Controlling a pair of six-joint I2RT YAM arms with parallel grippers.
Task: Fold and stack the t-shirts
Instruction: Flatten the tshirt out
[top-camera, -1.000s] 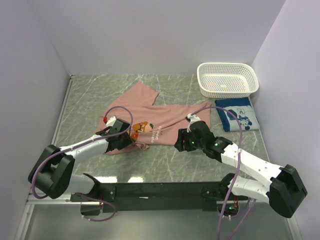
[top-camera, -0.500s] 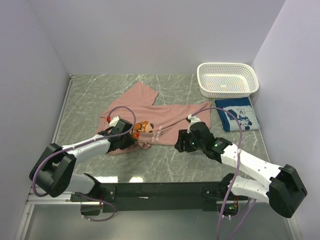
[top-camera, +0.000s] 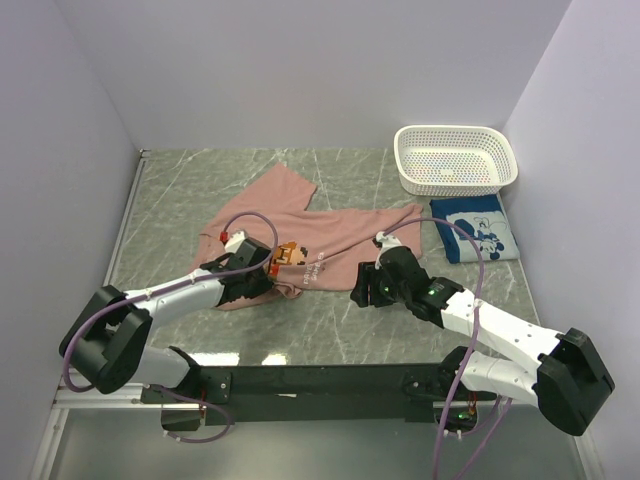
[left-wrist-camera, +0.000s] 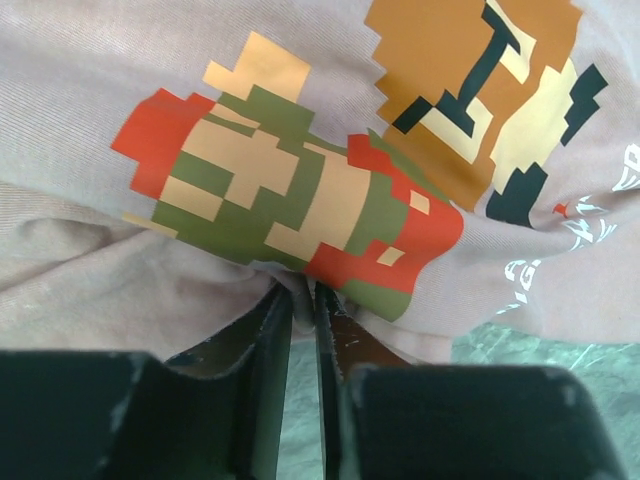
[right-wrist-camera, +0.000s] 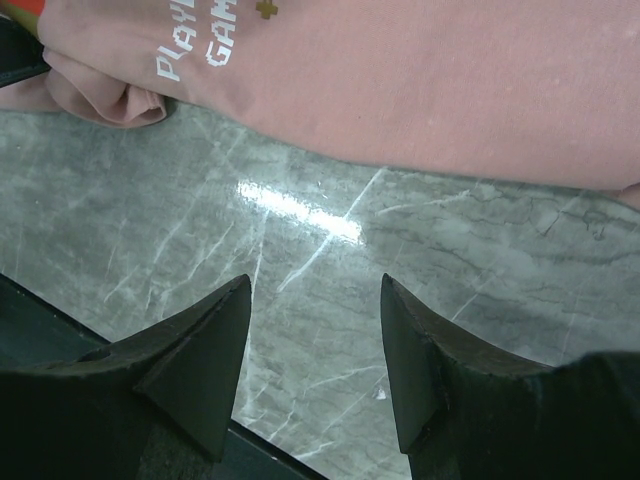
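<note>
The dusty-pink t-shirt (top-camera: 320, 225) lies crumpled in the middle of the table, its pixel-art print up (left-wrist-camera: 300, 190). My left gripper (top-camera: 262, 272) is shut on a pinch of its near-left hem, cloth squeezed between the two fingertips (left-wrist-camera: 300, 292). My right gripper (top-camera: 362, 292) is open and empty, hovering over bare table just in front of the pink shirt's near edge (right-wrist-camera: 420, 90). The blue t-shirt (top-camera: 475, 230) with white cartoon print lies folded at the right, below the basket.
A white perforated basket (top-camera: 456, 160) stands at the back right. The table (top-camera: 180, 200) is grey-green marble with walls on the left, back and right. A black rail (top-camera: 320, 380) runs along the near edge.
My left gripper has moved slightly to the right and closed on the pink shirt's hem. My right gripper has stayed almost in place.
</note>
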